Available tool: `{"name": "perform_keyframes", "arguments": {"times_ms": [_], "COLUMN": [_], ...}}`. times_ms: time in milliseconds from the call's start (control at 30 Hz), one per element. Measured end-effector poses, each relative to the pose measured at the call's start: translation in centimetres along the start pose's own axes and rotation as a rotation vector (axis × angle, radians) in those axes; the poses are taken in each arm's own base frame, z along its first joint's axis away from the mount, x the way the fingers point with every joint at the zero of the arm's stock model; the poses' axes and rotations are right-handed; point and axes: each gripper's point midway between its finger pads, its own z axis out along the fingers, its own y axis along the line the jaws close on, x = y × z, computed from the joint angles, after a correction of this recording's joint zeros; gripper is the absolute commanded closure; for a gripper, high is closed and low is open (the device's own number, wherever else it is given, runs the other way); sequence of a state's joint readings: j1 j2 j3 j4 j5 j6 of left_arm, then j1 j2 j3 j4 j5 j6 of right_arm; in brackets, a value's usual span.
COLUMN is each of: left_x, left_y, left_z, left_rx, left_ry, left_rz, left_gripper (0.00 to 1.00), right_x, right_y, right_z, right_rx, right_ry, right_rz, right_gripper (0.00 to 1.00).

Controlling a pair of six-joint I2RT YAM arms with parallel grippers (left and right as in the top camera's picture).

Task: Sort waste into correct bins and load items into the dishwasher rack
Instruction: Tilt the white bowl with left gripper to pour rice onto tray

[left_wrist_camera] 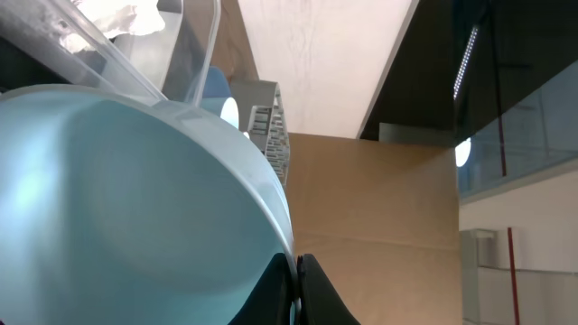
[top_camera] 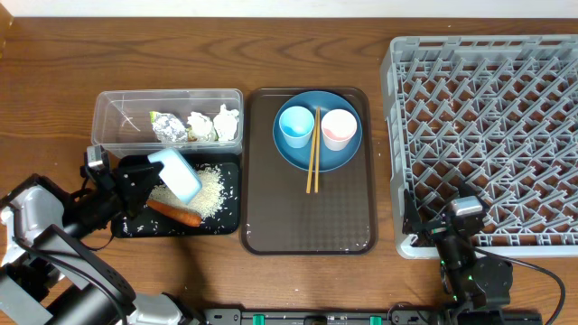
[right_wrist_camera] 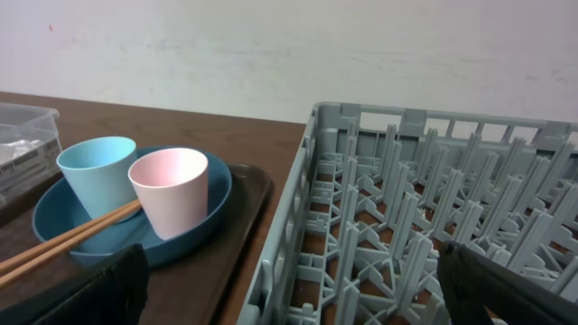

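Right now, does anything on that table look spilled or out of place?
The light-blue bowl hangs tipped on its side in the left claw above the black tray, and rice grains lie scattered loose around a carrot there. It reads as a spill, yet the grains seem to lie inside the tray.

No readable lettering, label, brand, number or sign anywhere in the overhead or either wrist view.
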State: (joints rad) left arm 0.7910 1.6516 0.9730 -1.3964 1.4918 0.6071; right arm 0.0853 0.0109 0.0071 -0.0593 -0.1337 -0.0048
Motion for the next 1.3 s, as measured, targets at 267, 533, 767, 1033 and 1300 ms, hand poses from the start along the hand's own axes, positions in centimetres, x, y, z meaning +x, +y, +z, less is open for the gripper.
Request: {"name": "perform_keyframes", "arguments": {"times_ms": [267, 533, 767, 1033, 1300], "left_x": [-0.2, -0.2, 0.0, 0.2, -0.1], "left_y": [-0.2, -0.1, -0.3, -0.5, -4.2], "left_z": [0.0, 0.0, 0.0, 0.0, -0.5], "left_rx": [0.011, 0.01, 0.012, 0.012, -0.003], "left_ry": [-0.008, -0.008, -0.005, -0.003, -0.008], "left_rz": [0.004, 0.038, 0.011, -0.001, 0.09], "left_gripper": [0.94, 0.94, 0.94, 0.94, 0.94], "right_x": [0.0, 0.0, 0.0, 0.0, 0.0], "right_y": [0.0, 0.0, 0.0, 0.0, 0.0], "right_z": [0.0, 0.0, 0.0, 0.0, 0.0], "right_rx": [0.0, 0.0, 0.0, 0.0, 0.0], "right_ry": [0.0, 0.0, 0.0, 0.0, 0.0], "right_rz": [0.0, 0.0, 0.0, 0.0, 0.0], "right_gripper": [0.01, 0.01, 0.01, 0.01, 0.01]}}
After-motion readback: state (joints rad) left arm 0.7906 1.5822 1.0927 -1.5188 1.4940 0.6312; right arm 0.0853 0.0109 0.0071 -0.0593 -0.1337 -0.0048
